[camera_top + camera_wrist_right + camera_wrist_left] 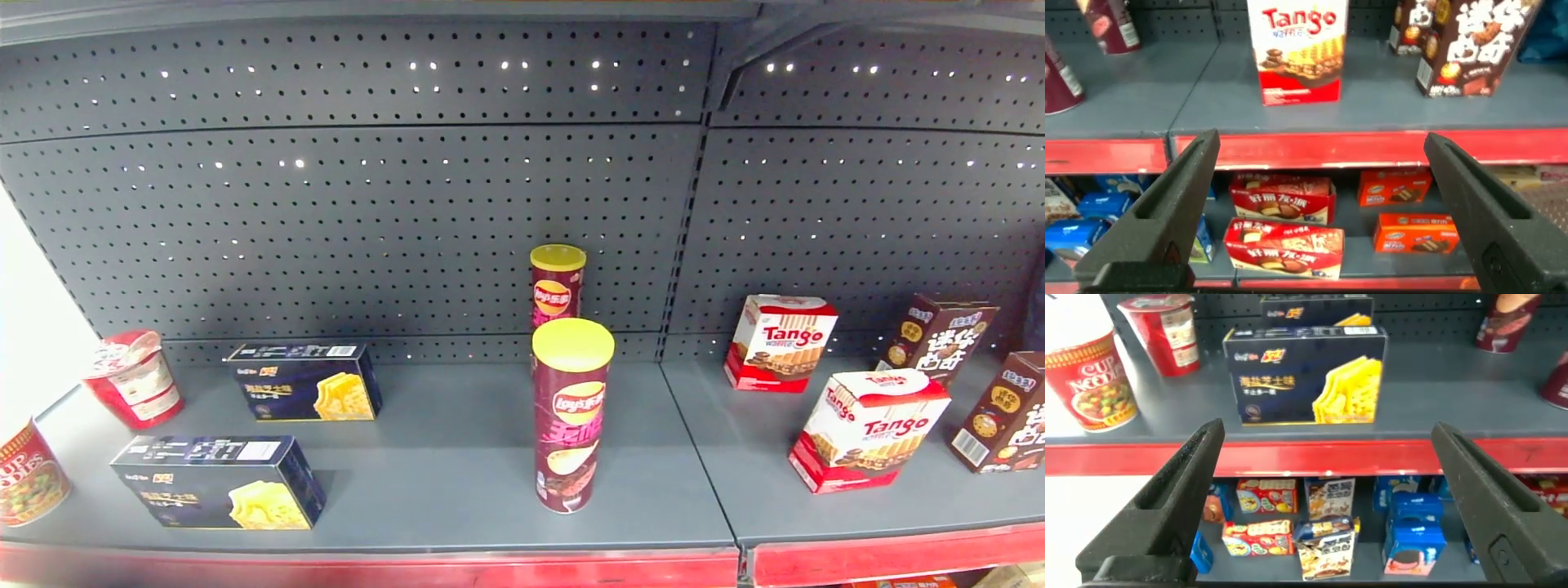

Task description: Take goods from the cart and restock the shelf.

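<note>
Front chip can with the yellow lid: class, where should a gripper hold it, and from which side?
Probably the mid-body of the front chip can, approached from the shelf's open front and clamped on its left and right sides. It stands upright, a tall round tube, with bare shelf on either side; a second can stands behind it.

Colours on the shelf [457, 425]
Grey, with a red front edge [367, 567]; maroon cans [571, 425], yellow lids [573, 345]; navy boxes [220, 482] with yellow print; red-and-white boxes [865, 429]; brown boxes [935, 335]; red cups [135, 380].
</note>
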